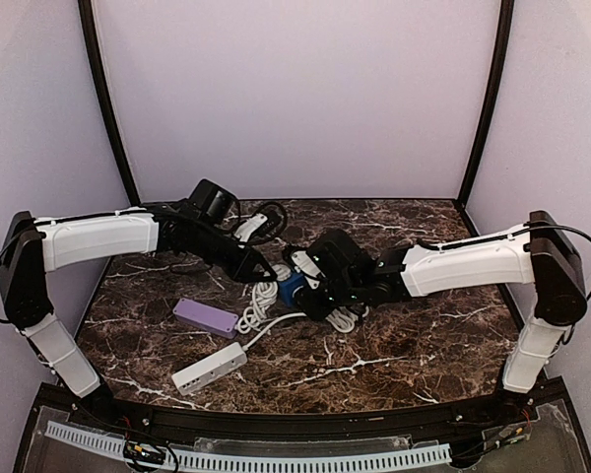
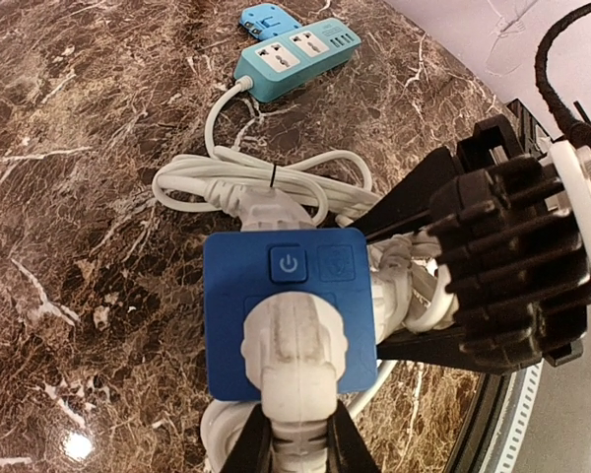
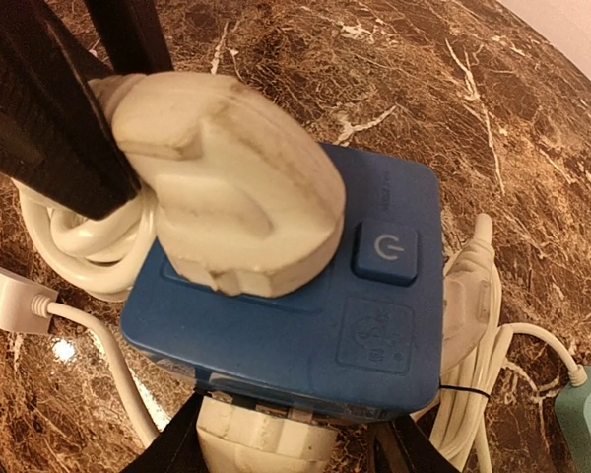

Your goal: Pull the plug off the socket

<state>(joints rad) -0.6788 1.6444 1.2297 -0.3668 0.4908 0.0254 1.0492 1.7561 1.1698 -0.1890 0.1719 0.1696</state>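
Note:
The socket, a bright blue cube (image 2: 231, 325) with a power button, is held up above white cords at the table's middle (image 1: 292, 288). A white plug (image 2: 294, 340) sits pushed into its top face and also shows in the right wrist view (image 3: 227, 187). My left gripper (image 2: 294, 448) is shut on the plug's neck, one black finger on each side. My right gripper (image 3: 281, 453) holds the socket (image 3: 374, 335) from its near side. Its fingers (image 3: 167, 448) flank a second white plug (image 3: 266, 439), and their tips are hidden under the cube's edge.
A teal power strip (image 2: 295, 49) lies beyond the cube with a small blue adapter (image 2: 266, 18) behind it. A purple strip (image 1: 205, 317) and a white strip (image 1: 209, 369) lie front left. Coiled white cords (image 1: 261, 301) lie below the cube. The enclosure's walls stand close on three sides.

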